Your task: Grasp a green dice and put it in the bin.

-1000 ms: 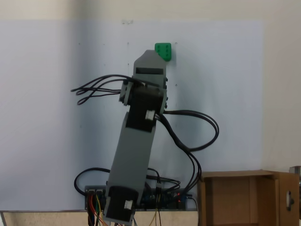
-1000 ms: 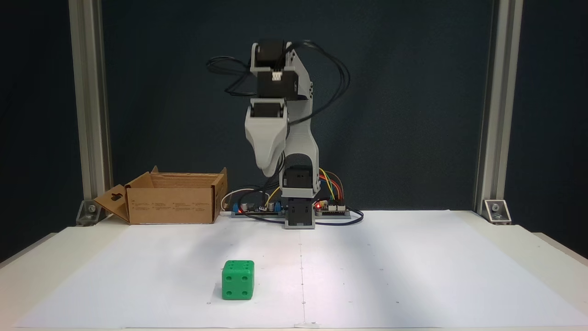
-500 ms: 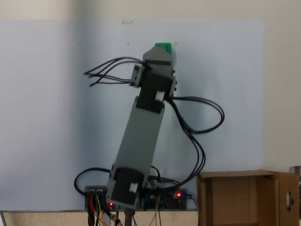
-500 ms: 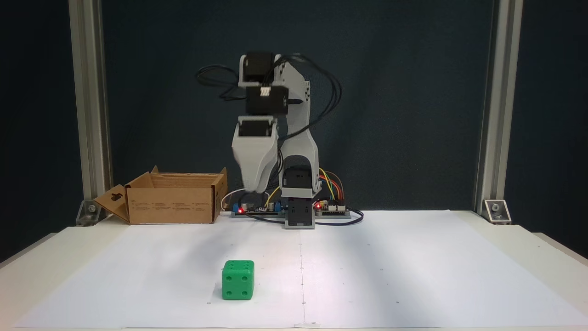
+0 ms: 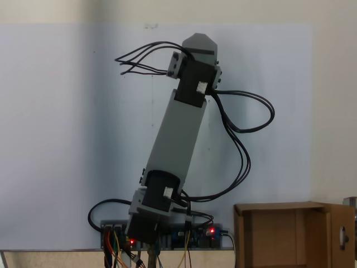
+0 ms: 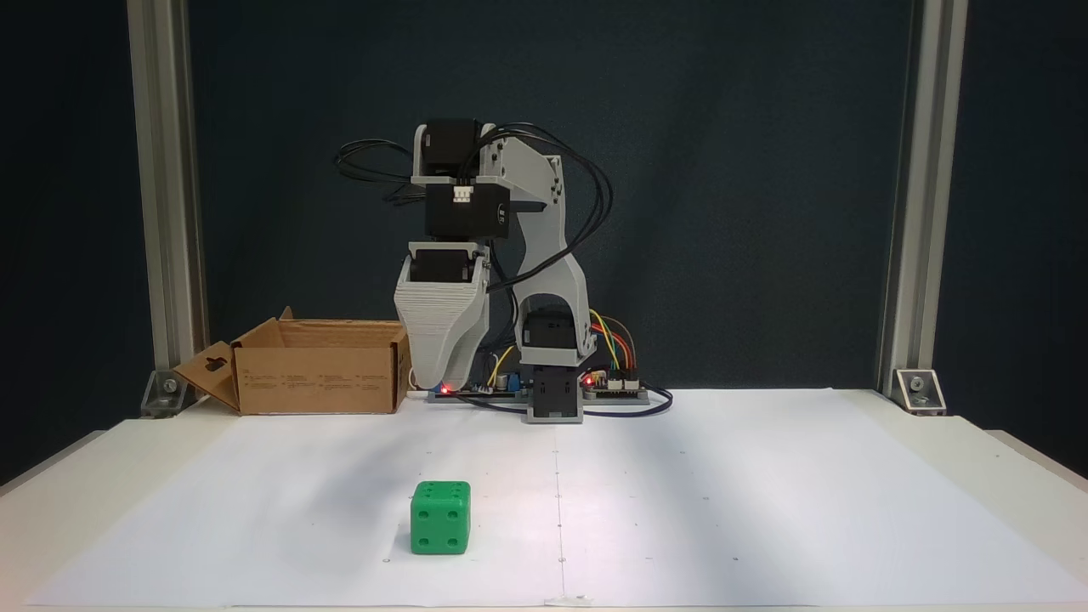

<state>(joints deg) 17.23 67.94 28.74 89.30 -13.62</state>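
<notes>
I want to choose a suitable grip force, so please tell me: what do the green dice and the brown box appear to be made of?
The green dice looks like hard plastic, perhaps 3D-printed: even bright colour, matte faces, rounded corners, recessed pips. The brown box looks like corrugated cardboard: dull brown surface, folded upright flaps, printed text on its side. Whether the dice is solid or hollow cannot be told.

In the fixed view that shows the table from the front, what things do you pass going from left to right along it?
The bin → the green dice → the arm's base → the metal corner bracket.
</notes>
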